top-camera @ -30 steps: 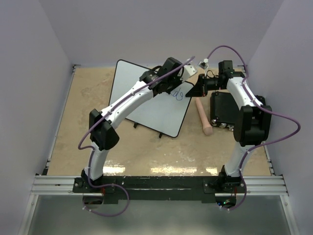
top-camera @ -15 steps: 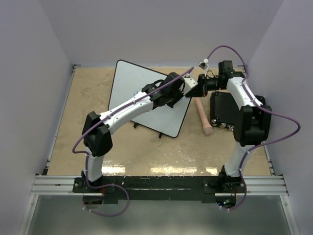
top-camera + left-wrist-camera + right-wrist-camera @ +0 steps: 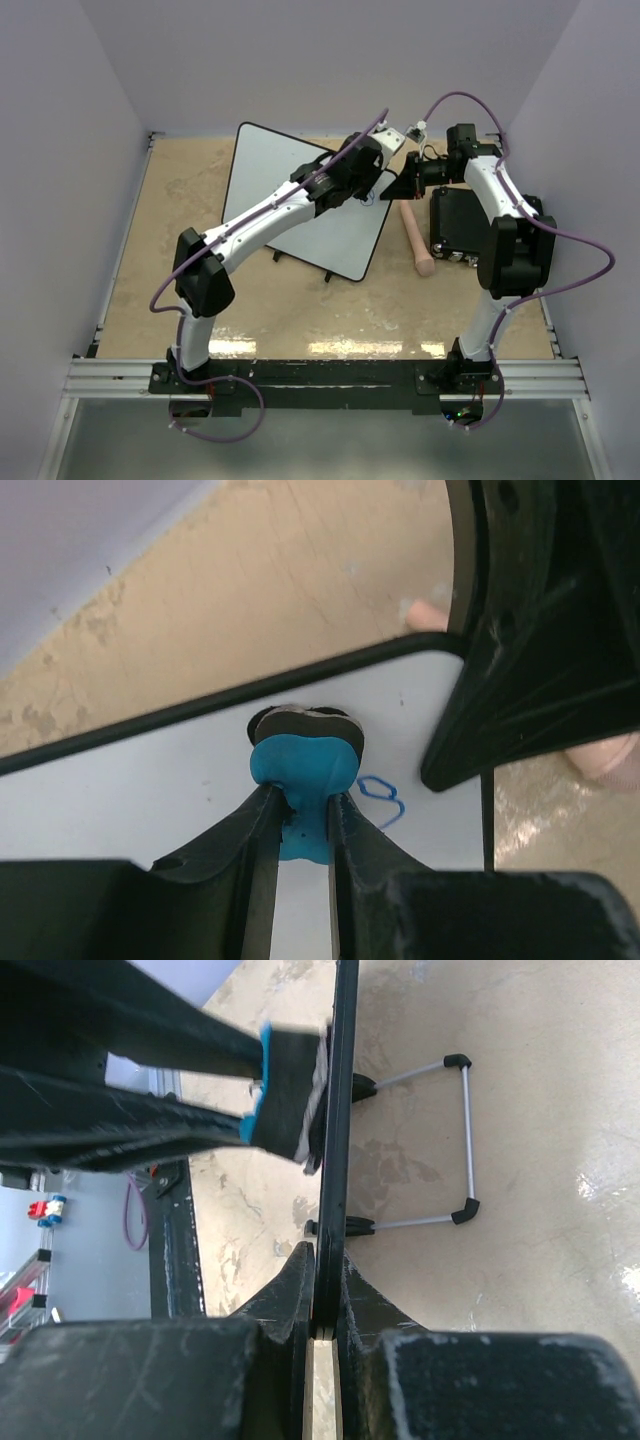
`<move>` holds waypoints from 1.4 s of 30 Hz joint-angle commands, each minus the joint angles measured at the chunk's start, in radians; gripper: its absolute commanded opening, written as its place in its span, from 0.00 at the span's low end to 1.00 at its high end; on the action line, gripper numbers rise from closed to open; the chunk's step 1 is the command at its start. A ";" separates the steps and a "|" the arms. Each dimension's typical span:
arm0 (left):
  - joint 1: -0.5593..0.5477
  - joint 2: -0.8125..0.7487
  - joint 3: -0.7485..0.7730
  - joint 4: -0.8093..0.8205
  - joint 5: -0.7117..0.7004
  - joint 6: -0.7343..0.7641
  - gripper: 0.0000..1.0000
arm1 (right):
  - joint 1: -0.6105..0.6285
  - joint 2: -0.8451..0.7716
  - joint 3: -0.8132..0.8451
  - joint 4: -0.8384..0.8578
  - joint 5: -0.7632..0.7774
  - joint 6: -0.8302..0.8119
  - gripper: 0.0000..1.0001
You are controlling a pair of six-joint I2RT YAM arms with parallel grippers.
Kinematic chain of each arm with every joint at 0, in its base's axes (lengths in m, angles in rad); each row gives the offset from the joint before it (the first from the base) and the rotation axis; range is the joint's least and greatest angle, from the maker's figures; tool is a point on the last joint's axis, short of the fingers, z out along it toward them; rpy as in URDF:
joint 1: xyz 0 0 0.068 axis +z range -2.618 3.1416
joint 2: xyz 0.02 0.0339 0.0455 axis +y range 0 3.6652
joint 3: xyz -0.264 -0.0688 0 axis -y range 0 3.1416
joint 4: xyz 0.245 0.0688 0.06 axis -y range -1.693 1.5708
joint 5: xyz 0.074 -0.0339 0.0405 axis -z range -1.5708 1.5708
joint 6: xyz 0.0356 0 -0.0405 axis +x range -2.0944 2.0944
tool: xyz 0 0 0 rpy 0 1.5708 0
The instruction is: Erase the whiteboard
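The whiteboard (image 3: pixel 265 180) stands at the desk's (image 3: pixel 170 270) far middle, and the right end effector (image 3: pixel 325 1260) is clamped on its right rim. The left end effector (image 3: pixel 300 815) grips a blue eraser (image 3: pixel 305 765) pressed to the board, with the blue scribble (image 3: pixel 383 798) just beside it toward that rim

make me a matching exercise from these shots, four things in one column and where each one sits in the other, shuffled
Things:
1. blue eraser
2. whiteboard
3. tan rod
4. blue scribble

Places:
a. lying on the table between the whiteboard and the black box
b. clamped in the left pincer, pad against the whiteboard
c. edge gripped by the right pincer
d. drawn on the whiteboard near its corner, right beside the eraser

Pairs: 1-b, 2-c, 3-a, 4-d
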 commanded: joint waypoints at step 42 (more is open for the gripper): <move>0.004 -0.122 -0.252 0.366 -0.037 -0.255 0.00 | 0.048 -0.065 -0.018 0.063 -0.001 0.005 0.00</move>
